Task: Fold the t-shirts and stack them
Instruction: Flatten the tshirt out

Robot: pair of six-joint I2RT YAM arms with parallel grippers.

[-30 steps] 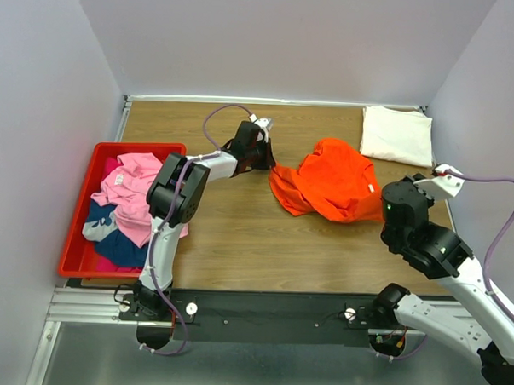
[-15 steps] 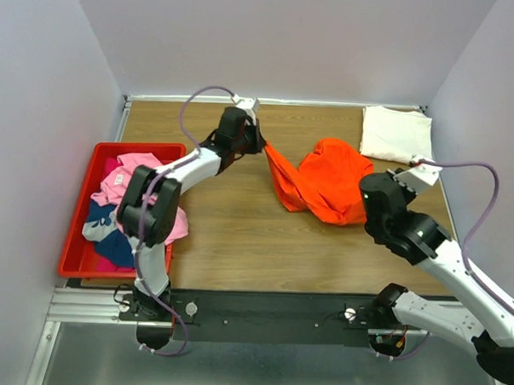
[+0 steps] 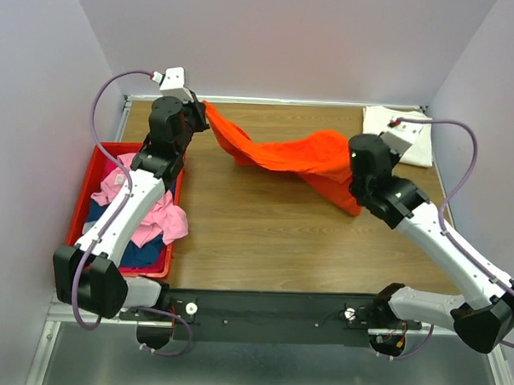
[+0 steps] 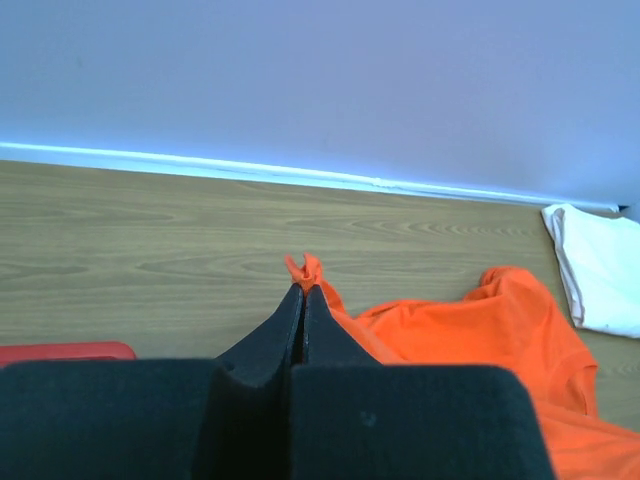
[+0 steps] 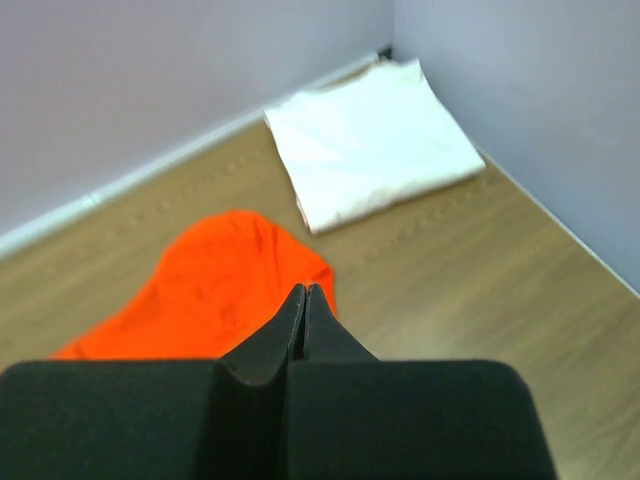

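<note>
The orange t-shirt [image 3: 284, 155] is pulled out long across the back of the table. My left gripper [image 3: 202, 110] is shut on one corner of it and holds that corner up near the back left; the pinched cloth shows at the tips in the left wrist view [image 4: 303, 288]. My right gripper [image 3: 358, 154] is shut on the shirt's right end; the right wrist view [image 5: 305, 290] shows the orange cloth at its tips. The folded cream-white t-shirt [image 3: 420, 140] lies in the back right corner. Pink [image 3: 158, 214] and dark blue [image 3: 139, 251] shirts lie in the bin.
The red plastic bin [image 3: 78, 232] stands at the table's left edge, under my left arm. Walls close the table on the left, back and right. The cream shirt also shows in the right wrist view [image 5: 375, 140] by the wall corner.
My left gripper has swung left and back with the orange shirt's corner, stretching the shirt out. My right arm has moved left and back with the shirt's right end.
</note>
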